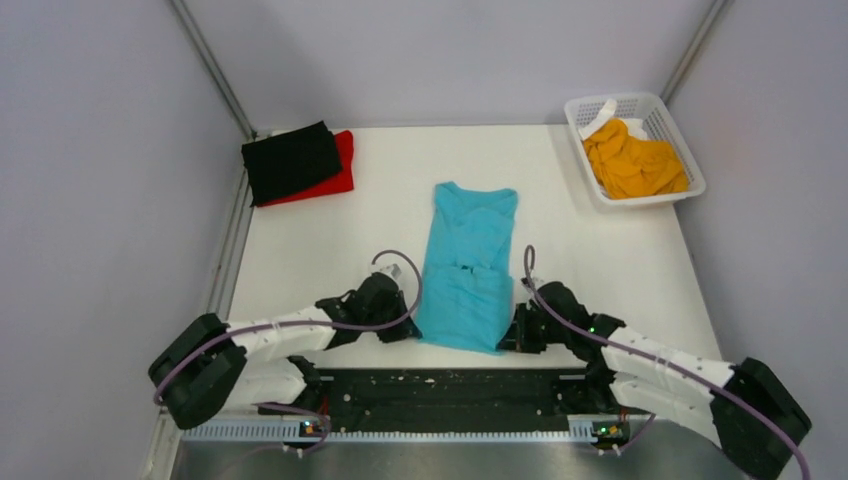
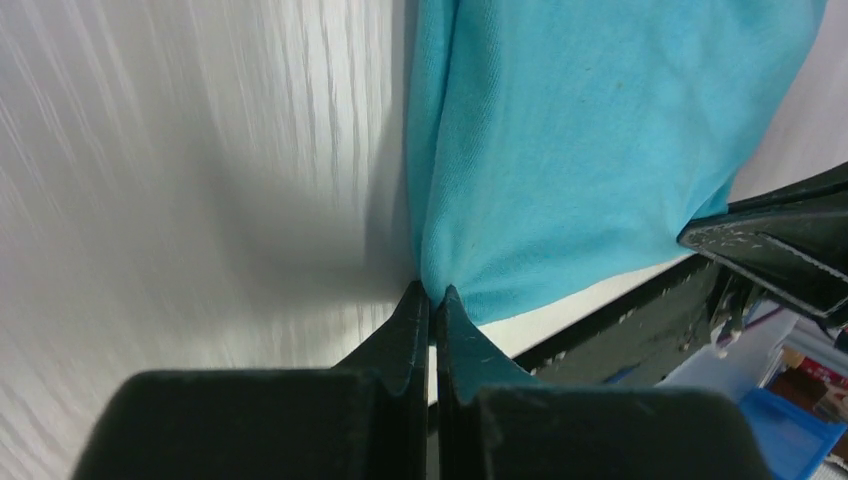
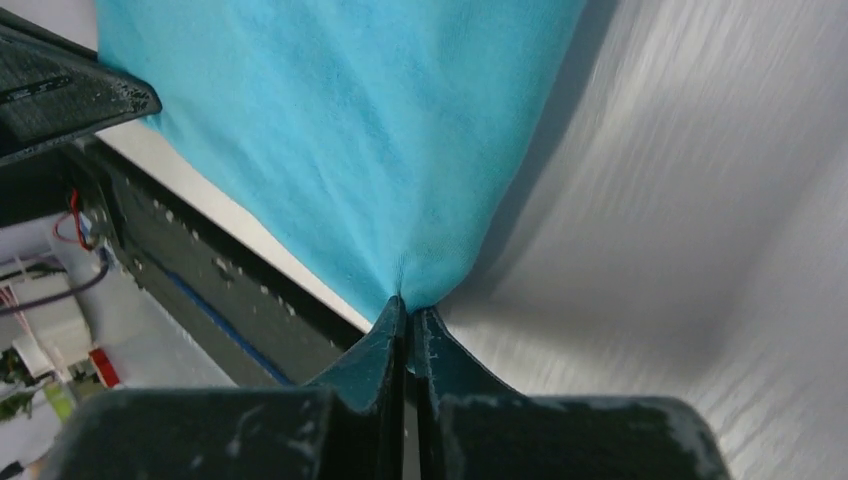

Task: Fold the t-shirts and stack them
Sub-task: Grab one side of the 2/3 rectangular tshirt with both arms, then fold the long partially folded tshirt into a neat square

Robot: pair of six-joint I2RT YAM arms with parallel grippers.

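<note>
Turquoise t-shirt [image 1: 468,265] is spread centrally on the counter [image 1: 330,240], its near hem corners gripped by the closed left hand [image 2: 433,297] at 7 o'clock and the closed right hand [image 3: 408,305] at 5 o'clock, evidently so the shirt can be dragged towards 6 o'clock.

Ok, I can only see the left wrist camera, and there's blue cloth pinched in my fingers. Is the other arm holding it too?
Observer: Yes. The right gripper is shut on the opposite near corner of the turquoise t-shirt.
Operator: Where did the finished ones go?
Observer: A folded black t-shirt lies on top of a red t-shirt at the far left of the table.
Operator: Are there any more to do?
Observer: An orange-yellow t-shirt sits crumpled in the white basket at the far right.
</note>
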